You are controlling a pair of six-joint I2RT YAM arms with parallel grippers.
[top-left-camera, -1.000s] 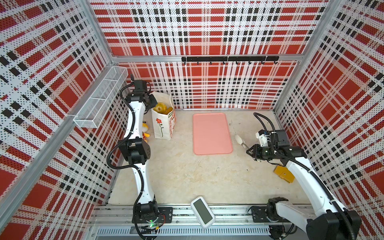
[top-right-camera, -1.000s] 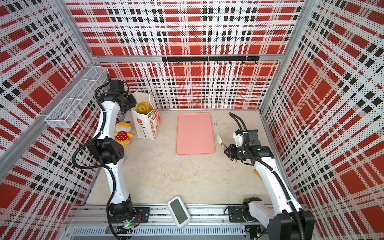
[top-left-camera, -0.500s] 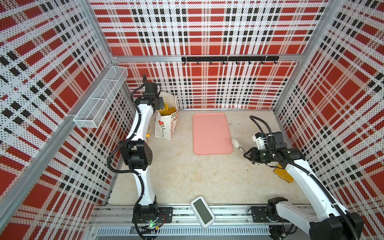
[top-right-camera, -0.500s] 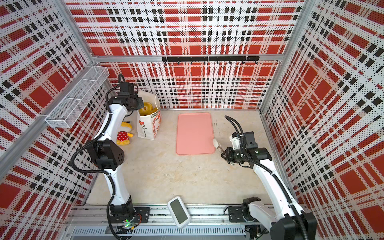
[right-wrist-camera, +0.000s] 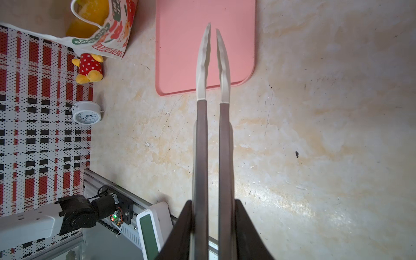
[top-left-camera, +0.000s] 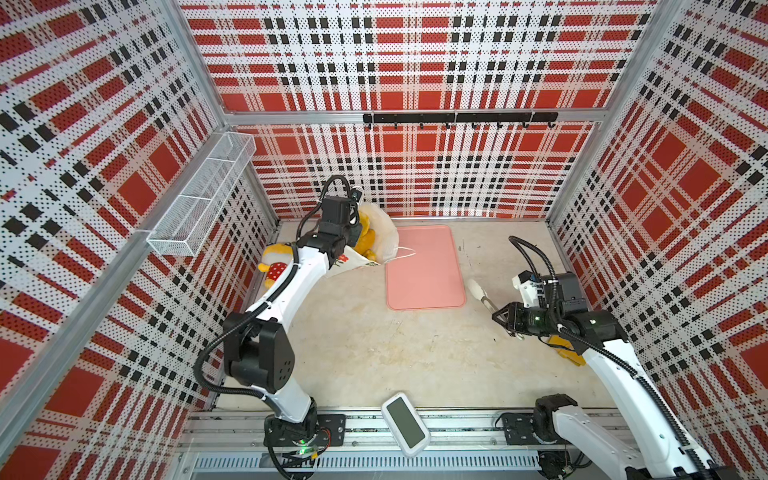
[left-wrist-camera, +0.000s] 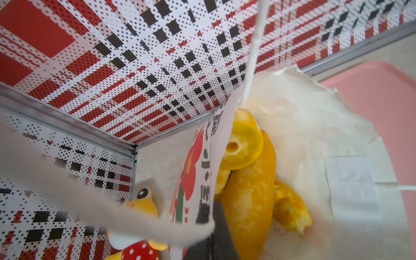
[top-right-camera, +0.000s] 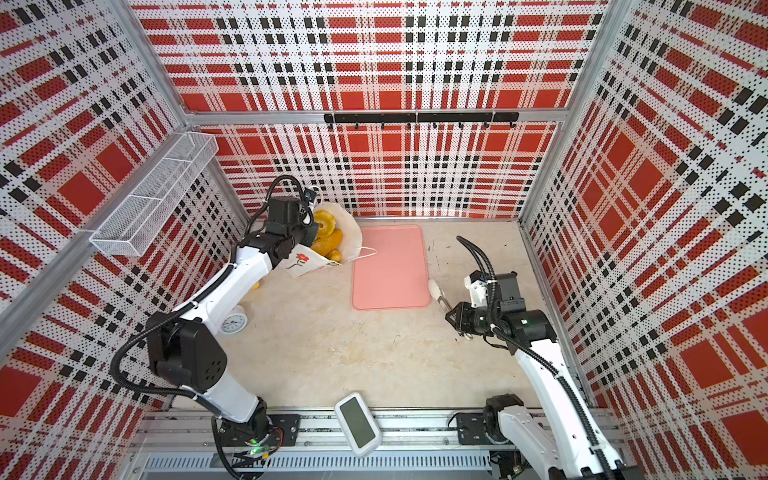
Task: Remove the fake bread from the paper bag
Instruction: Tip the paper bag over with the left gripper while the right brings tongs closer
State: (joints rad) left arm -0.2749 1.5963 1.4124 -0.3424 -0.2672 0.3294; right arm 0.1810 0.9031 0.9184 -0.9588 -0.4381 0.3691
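Observation:
The paper bag leans over at the back left, its open mouth turned toward the pink mat. Glossy yellow fake bread shows inside it: a ring, a long loaf and a smaller piece. My left gripper is shut on the bag's printed rim. My right gripper is shut on grey tongs, whose white tips, nearly together, hover over the mat's right edge.
A yellow plush toy in a red dotted dress lies left of the bag. A white alarm clock stands by the left wall, and a white device at the front rail. A yellow object lies under my right arm. A wire basket hangs on the left wall.
My left gripper closed on the bag's rim and swung right, tipping the upright bag toward the mat. My right arm drifted slightly nearer the front with the tongs.

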